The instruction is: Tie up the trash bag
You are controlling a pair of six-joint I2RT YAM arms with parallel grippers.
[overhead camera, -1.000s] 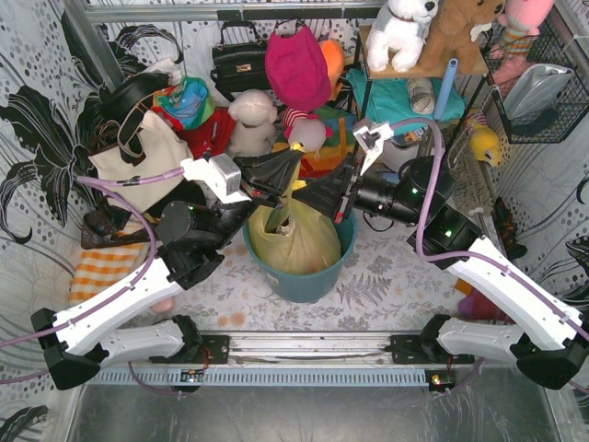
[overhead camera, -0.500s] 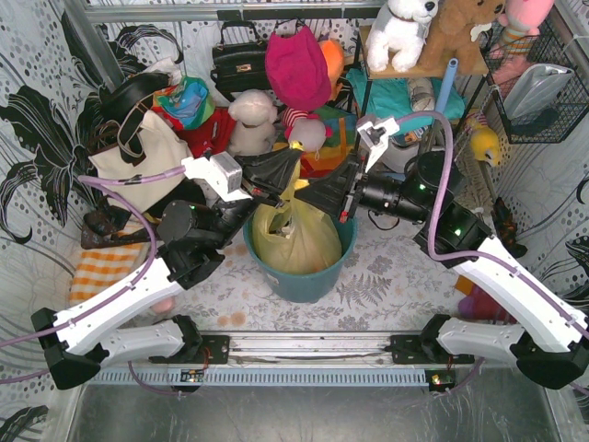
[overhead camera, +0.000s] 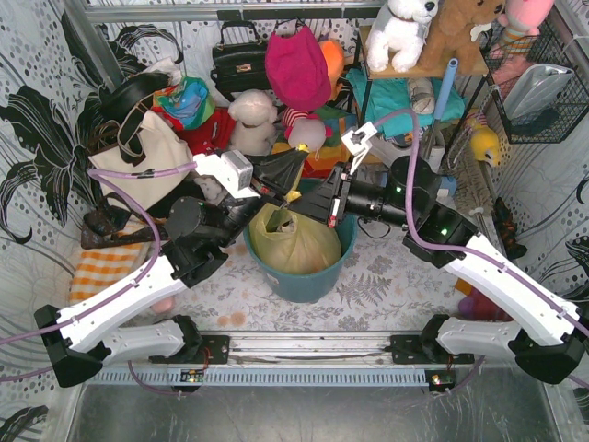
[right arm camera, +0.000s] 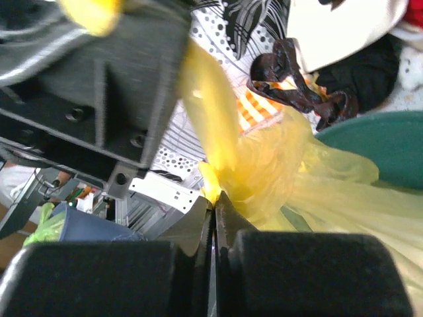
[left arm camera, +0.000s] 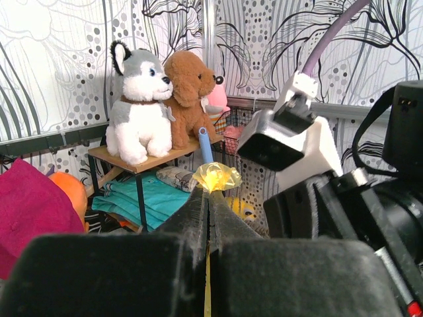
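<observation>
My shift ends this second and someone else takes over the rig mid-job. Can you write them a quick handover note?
Left gripper: shut on a pulled-up tail of the trash bag, with a yellow tuft poking past its tips.
Right gripper: shut on another stretch of the bag's top plastic, close to the left gripper.
Where things are: the bag sits in the teal bin between the two arms.
Done: both parts of the bag's top are gathered, gripped and lifted.
Left: no knot is visible, so the tails likely need to be crossed, tied and pulled tight.
</observation>
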